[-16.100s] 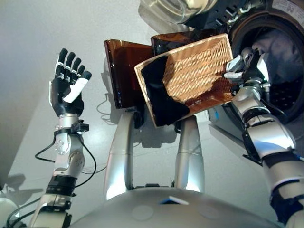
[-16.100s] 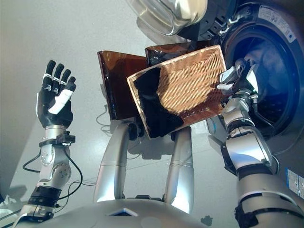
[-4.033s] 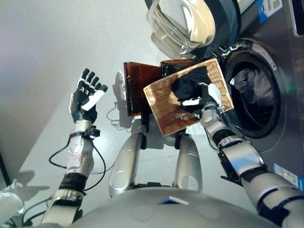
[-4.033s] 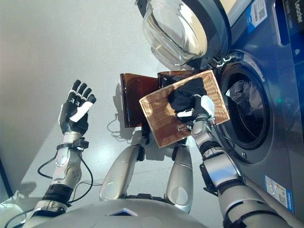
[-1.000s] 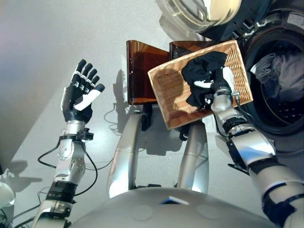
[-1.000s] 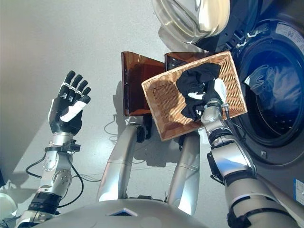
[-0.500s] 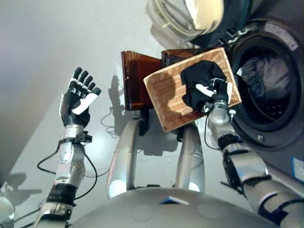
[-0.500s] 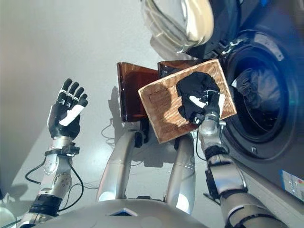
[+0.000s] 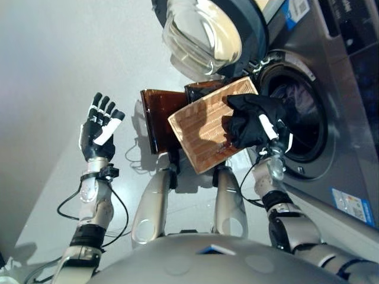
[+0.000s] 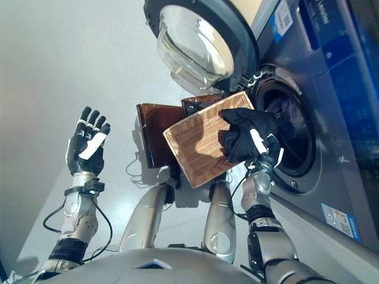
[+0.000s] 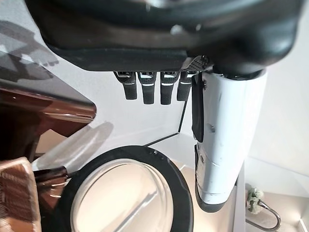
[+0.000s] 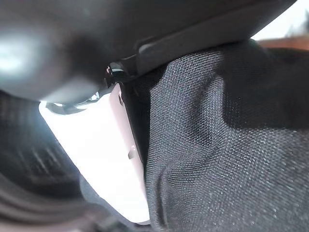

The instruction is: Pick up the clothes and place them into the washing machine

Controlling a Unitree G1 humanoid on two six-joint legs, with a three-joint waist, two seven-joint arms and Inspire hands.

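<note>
My right hand (image 9: 273,131) was clamped around the black garment (image 9: 247,118), its white-covered thumb pressed into the cloth. I saw the bundle lifted off the wicker basket (image 9: 204,133), hanging at 3 o'clock of it, right before the washing machine drum opening (image 9: 299,115). My left hand (image 9: 98,127) was raised at 9 o'clock, fingers straight and spread, holding nothing. Blue stickers showed on the machine front; I could not make out their print.
</note>
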